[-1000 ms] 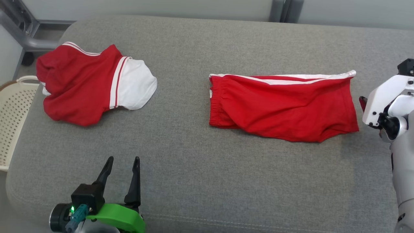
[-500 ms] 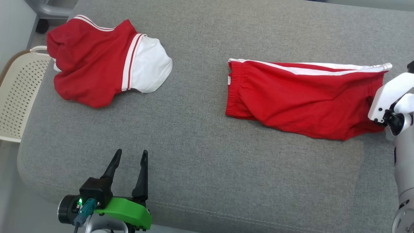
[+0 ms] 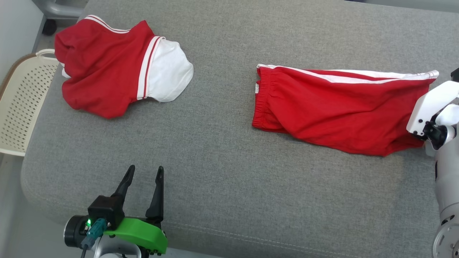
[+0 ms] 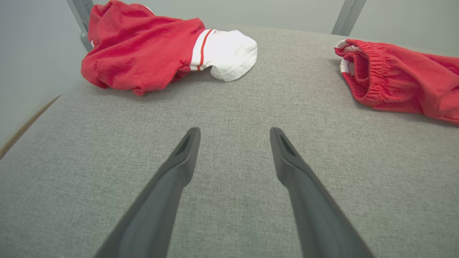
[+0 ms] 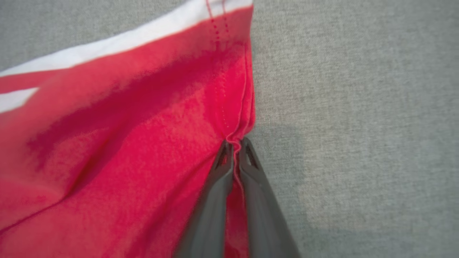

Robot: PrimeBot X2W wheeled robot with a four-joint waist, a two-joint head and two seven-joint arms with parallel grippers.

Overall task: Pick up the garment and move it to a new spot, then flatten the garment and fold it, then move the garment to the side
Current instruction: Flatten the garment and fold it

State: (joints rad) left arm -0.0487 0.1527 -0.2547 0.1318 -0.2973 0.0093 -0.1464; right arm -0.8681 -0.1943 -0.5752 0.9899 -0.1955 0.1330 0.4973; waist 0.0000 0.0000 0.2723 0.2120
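The garment, a pair of red shorts with white side stripes, lies spread on the right half of the grey cushion, waistband to the left. Its elastic waistband appears at the right of the left wrist view. My right gripper is shut on the shorts' right hem, and red cloth is pinched between the fingers. In the head view its white wrist housing covers that hem. My left gripper hovers open over bare cushion near the front left, holding nothing; its fingers are spread wide.
A crumpled red and white garment lies at the cushion's back left. A cream perforated basket stands off the left edge. The cushion's rounded front edge runs beneath my left gripper. A grey metal frame stands behind.
The head camera has tilted, shifting the whole picture. My right wrist has come in over the shorts' right hem and the gripper has shut on it. The left gripper stays put, open.
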